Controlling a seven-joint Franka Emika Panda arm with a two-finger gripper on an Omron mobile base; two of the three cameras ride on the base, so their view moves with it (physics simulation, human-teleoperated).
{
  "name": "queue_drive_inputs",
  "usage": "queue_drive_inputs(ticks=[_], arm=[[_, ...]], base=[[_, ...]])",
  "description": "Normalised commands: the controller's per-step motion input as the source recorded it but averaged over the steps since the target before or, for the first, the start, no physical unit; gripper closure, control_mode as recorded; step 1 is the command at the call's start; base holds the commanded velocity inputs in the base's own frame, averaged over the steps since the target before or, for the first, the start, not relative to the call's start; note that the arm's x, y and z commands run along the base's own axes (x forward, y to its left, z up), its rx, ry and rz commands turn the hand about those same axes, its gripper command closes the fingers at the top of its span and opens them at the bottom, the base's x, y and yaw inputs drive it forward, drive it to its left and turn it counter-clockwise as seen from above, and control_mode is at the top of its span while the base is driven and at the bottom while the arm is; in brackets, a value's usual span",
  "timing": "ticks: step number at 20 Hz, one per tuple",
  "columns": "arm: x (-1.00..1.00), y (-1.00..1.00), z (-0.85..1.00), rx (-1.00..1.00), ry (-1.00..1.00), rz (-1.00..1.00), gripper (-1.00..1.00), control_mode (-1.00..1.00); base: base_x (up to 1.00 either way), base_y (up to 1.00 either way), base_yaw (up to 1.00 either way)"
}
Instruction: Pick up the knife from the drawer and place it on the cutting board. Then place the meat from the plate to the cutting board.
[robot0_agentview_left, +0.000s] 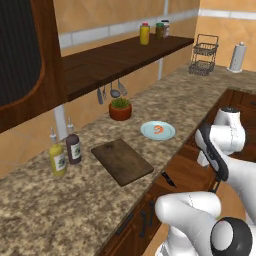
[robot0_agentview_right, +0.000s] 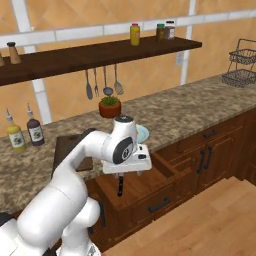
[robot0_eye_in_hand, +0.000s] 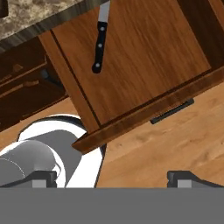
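Speckled granite counter (robot0_agentview_left: 200, 95) runs along an orange tiled wall, with a dark wooden shelf (robot0_agentview_left: 115, 57) above it and wood floor (robot0_agentview_right: 210, 220) below the cabinets. On the counter: cutting board (robot0_agentview_left: 121, 161), bare, lying flat; light blue plate (robot0_agentview_left: 157, 131) just beyond it, apart from it, with the meat (robot0_agentview_left: 158, 130) on the plate. Two sauce bottles (robot0_agentview_left: 65, 152) stand left of the board, a potted plant (robot0_agentview_left: 120, 109) behind it near the wall.

The drawer (robot0_eye_in_hand: 131, 57) is pulled out under the counter edge. The knife (robot0_eye_in_hand: 99, 37) lies flat on the drawer floor near its left side wall, handle toward the drawer front, blade tip hidden under the counter lip.

Gripper (robot0_agentview_right: 127, 172) hangs above the open drawer, jaws spread wide, nothing between them, clear of the knife.

Right base view shows the drawer's black bar handle (robot0_agentview_right: 159, 205) and neighbouring cabinet fronts; the left base view shows the board and plate unobstructed. Hand view shows the knife's riveted handle.

Drawer floor right of the knife is bare wood.
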Motion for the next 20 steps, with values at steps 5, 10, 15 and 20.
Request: queue_drive_inputs(ticks=[5, 10, 15, 20], arm=[[0.42, -0.09, -0.43, 0.00, 0.00, 0.13, -1.00, -1.00], [0.37, -0.26, -0.31, 0.00, 0.00, 0.11, -1.00, -1.00], [0.30, -0.26, -0.27, 0.00, -0.01, 0.09, -1.00, -1.00], [0.46, -0.03, -0.29, 0.00, 0.00, 0.07, -1.00, -1.00]], base=[[0.00, 0.00, 0.00], [0.00, 0.00, 0.00], [0.00, 0.00, 0.00], [0.00, 0.00, 0.00]])
